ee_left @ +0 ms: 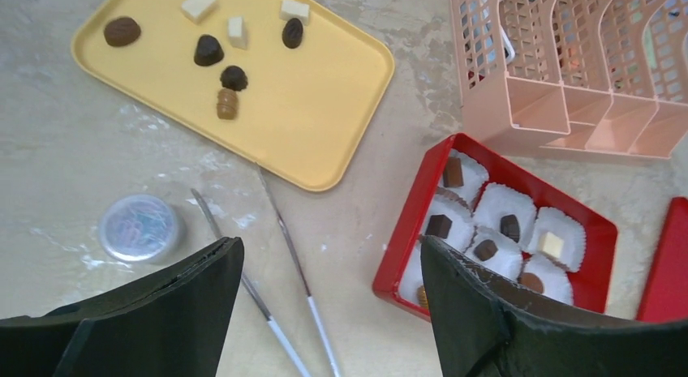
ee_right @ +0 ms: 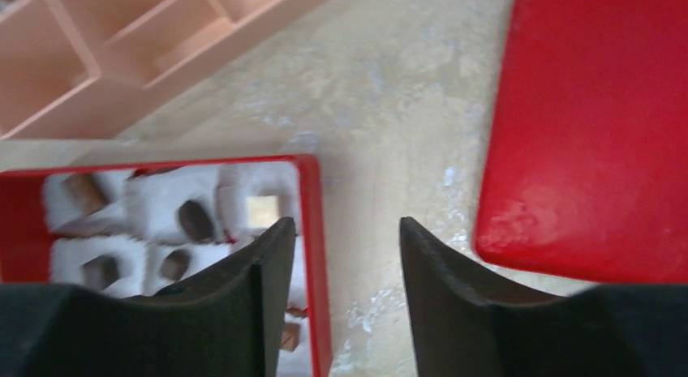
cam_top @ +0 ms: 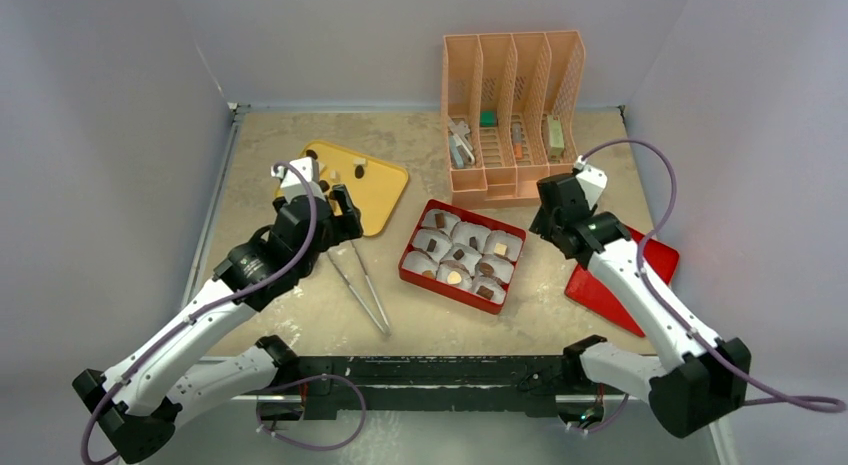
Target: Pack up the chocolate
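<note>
The left claw [ee_left: 330, 247] hangs over the tabletop [ee_left: 65, 150] with its jaws spread wide and nothing between them. Below it, the tweezers [ee_left: 284, 231] lie between the yellow tray [ee_left: 324, 109] and the red box [ee_left: 402, 251]. The right claw [ee_right: 345, 227] hovers over the box's right-hand edge, jaws partly apart and likewise empty. The red lid [ee_right: 600, 109] lies flat on the tabletop beside it.

The chocolate [ee_left: 208, 49] is split between two places. Eight pieces, dark, tan and cream, sit loose on the tray. The rest sit in the box, one to each white paper cup [ee_left: 495, 203]. From above the cups form three rows of three, and each seems to hold a piece, though the nearest row is small and hard to be sure of.

So the filling looks nearly or fully done, since I can see no free cup for the tray's leftovers. The box is still uncovered, so putting the lid on is probably what remains.
</note>
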Robot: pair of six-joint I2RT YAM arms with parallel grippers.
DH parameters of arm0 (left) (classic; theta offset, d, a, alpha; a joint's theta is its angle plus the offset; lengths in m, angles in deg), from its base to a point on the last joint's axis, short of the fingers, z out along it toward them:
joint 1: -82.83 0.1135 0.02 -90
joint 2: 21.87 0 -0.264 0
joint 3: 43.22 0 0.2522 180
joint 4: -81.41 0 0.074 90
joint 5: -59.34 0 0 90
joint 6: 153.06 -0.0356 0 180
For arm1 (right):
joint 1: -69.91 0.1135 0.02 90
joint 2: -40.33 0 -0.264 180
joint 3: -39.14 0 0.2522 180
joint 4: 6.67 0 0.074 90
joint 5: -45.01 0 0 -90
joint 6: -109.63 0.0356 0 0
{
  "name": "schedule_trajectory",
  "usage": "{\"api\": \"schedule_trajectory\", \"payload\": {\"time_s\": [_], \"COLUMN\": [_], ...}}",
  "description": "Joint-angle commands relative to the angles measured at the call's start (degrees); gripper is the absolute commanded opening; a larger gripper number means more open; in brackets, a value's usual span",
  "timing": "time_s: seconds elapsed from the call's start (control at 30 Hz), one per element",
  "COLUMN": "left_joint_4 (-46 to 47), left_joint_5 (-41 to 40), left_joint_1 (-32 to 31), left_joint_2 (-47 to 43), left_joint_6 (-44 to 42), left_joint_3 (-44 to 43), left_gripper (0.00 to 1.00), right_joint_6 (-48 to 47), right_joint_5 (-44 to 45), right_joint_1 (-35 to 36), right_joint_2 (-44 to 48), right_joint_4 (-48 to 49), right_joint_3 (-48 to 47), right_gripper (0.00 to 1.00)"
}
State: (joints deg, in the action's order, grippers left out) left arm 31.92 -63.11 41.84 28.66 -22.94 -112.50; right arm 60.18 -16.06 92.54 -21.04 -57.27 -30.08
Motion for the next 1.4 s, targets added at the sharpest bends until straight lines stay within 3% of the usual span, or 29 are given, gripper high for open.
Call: {"api": "schedule_trajectory", "payload": {"time_s": [0.0, 0.13, 0.4, 0.93, 1.2, 1.37], "left_joint_4": [2.8, 4.1, 5.9, 5.9, 5.9, 6.1], "left_joint_5": [-2.4, -5.1, -8.7, -10.1, -9.6, -8.5], "left_joint_1": [0.1, 0.1, 0.1, 0.1, 0.1, 0.1], "left_joint_2": [-3.2, -5.3, -9.2, -10.0, -9.4, -9.3], "left_joint_6": [-8.9, -13.2, -16.7, -17.0, -16.5, -16.7], "left_joint_3": [0.9, 4.1, 8.8, 8.9, 9.1, 9.3], "left_gripper": [0.80, 0.80, 0.80, 0.78, 0.77, 0.76], "right_joint_6": [1.4, -1.3, -3.5, -5.2, -6.0, -6.1], "right_joint_5": [6.5, 4.5, 4.0, -3.0, -5.7, -5.9], "right_joint_1": [-3.8, -11.5, -16.7, -26.4, -27.0, -27.0], "right_joint_2": [-4.9, -9.9, -17.4, -28.0, -31.2, -31.8], "right_joint_4": [-0.2, 4.8, 10.3, 11.3, 13.4, 14.2], "right_joint_3": [1.7, 5.2, 7.7, 4.4, 3.9, 3.7], "right_gripper": [0.48, 0.40, 0.27, 0.28, 0.28, 0.18]}}
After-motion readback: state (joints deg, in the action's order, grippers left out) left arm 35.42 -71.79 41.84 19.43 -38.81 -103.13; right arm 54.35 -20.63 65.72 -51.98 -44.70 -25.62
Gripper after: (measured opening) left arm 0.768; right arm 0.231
